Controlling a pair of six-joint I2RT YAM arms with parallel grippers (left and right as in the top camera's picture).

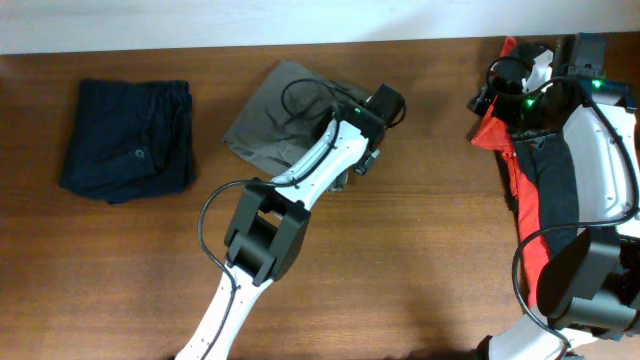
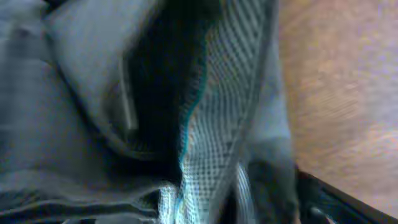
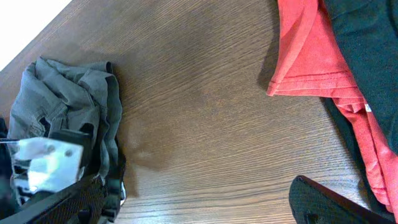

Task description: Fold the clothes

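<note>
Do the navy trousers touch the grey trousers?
No, the navy trousers lie apart from the grey trousers, with bare table between them.

**Grey-khaki trousers** (image 1: 270,120): wrinkled and bunched into a rough wedge at the far centre of the desk (image 1: 420,260). The close view shows folds parted over a checked inner lining (image 2: 214,124) with a teal seam.

**Dark navy trousers** (image 1: 127,140): folded into a compact, roughly square stack with a button facing up. They lie at the far left, well apart from the grey pair.

**Red garment** (image 1: 488,130) and **black garment** (image 1: 552,185): a loose, overlapping heap along the right edge. The black lies upon the red, whose hem edges are layered.
</note>
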